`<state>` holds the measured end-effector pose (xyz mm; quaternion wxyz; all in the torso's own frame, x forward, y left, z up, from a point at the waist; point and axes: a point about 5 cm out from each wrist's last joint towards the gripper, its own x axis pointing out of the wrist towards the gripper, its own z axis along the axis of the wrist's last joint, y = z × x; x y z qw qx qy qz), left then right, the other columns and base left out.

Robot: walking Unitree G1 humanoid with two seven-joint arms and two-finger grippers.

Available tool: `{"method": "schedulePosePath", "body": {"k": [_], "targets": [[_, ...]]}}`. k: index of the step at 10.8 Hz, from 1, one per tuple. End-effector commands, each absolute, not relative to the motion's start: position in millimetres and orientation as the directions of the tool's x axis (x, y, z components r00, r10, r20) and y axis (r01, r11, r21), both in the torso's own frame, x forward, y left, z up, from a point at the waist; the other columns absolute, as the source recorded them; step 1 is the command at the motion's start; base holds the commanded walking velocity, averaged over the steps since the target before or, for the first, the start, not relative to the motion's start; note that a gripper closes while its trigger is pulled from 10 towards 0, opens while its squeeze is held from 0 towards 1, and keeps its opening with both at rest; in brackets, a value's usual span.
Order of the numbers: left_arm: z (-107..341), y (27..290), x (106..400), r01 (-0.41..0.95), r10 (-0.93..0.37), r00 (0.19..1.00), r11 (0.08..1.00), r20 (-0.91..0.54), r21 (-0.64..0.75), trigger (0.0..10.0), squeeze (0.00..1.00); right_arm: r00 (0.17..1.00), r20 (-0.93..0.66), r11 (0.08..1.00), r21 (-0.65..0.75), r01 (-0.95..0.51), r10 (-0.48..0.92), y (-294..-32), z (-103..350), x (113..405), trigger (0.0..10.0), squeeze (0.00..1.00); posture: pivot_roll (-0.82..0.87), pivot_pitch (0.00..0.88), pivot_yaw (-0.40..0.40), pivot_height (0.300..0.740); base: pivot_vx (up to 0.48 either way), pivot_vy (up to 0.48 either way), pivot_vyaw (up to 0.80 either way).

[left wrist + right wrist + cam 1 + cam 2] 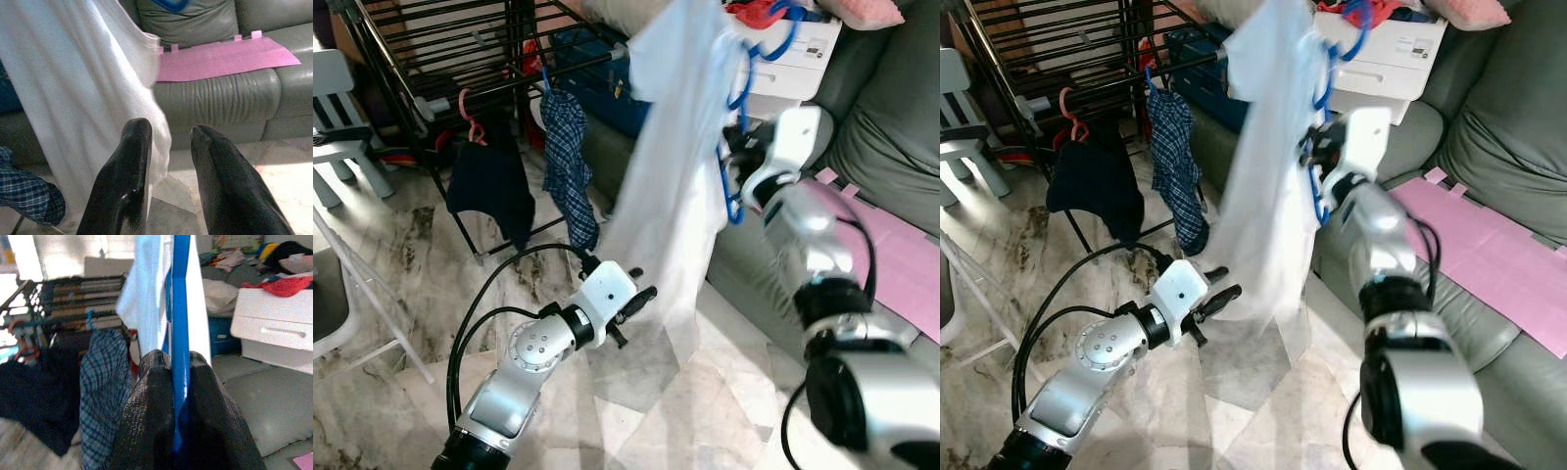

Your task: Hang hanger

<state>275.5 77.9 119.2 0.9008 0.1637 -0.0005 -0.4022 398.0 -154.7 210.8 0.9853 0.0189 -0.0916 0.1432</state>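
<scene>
A blue hanger [734, 201] carries a white shirt [671, 186] that hangs down in front of the sofa. My right gripper [736, 147] is raised beside the shirt and shut on the hanger's blue bar [180, 333]. My left gripper [641, 299] sits low by the shirt's lower hem, open; the cloth [88, 98] hangs just beyond its fingers, with nothing between them. The black drying rack [460, 59] stands at the back left, apart from the hanger.
On the rack hang a plaid garment [568, 157] on a blue hanger and a dark garment [494, 186] on a pink hanger [470, 113]. A grey sofa [891, 127] with a pink sheet [901, 255] is at right; a white drawer box [793, 59] sits behind. White chair [337, 108] at left.
</scene>
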Motion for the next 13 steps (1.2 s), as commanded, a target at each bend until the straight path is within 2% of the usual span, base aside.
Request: {"method": "schedulePosePath", "body": {"k": [1, 3, 5, 7, 9, 11, 13], "targets": [[122, 86, 278, 0.7, -0.705, 0.7, 0.642, -0.118, 0.314, 10.0, 1.0, 0.91, 0.271, 0.949, -0.047, -0.312, 0.312, -152, 229, 396, 10.0, 0.0, -0.1, 0.0, -0.012, 0.74, 0.0, 0.0, 0.0], [134, 112, 284, 0.607, -0.639, 0.767, 0.698, -0.052, 0.38, 10.0, 1.0, 0.876, 0.222, 0.903, -0.146, -0.404, 0.428, -163, 208, 379, 10.0, 0.0, -0.09, 0.0, -0.02, 0.74, 0.0, 0.0, 0.0], [151, 132, 287, 0.519, -0.604, 0.797, 0.695, 0.013, 0.498, 10.0, 1.0, 0.826, 0.137, 0.83, -0.216, -0.515, 0.547, -182, 187, 355, 10.0, 0.0, -0.09, 0.0, -0.017, 0.74, 0.0, 0.0, 0.0], [159, 148, 292, 0.456, -0.601, 0.799, 0.629, 0.022, 0.629, 10.0, 1.0, 0.744, 0.001, 0.721, -0.251, -0.646, 0.668, -199, 171, 333, 10.0, 0.0, -0.1, 0.0, -0.005, 0.74, 0.0, 0.0, 0.0], [156, 156, 291, 0.464, -0.644, 0.764, 0.511, -0.035, 0.723, 10.0, 1.0, 0.643, -0.104, 0.604, -0.255, -0.755, 0.759, -203, 165, 318, 10.0, 0.0, -0.1, 0.0, 0.004, 0.74, 0.0, 0.0, 0.0], [157, 160, 293, 0.464, -0.663, 0.746, 0.457, -0.057, 0.759, 10.0, 1.0, 0.566, -0.165, 0.529, -0.22, -0.82, 0.808, -205, 163, 309, 10.0, 0.0, -0.1, 0.0, 0.006, 0.74, 0.0, 0.0, 0.0], [159, 165, 298, 0.457, -0.684, 0.724, 0.387, -0.083, 0.801, 10.0, 1.0, 0.432, -0.244, 0.399, -0.173, -0.9, 0.868, -203, 161, 298, 10.0, 0.0, -0.1, 0.0, 0.004, 0.74, 0.0, 0.0, 0.0]]}}
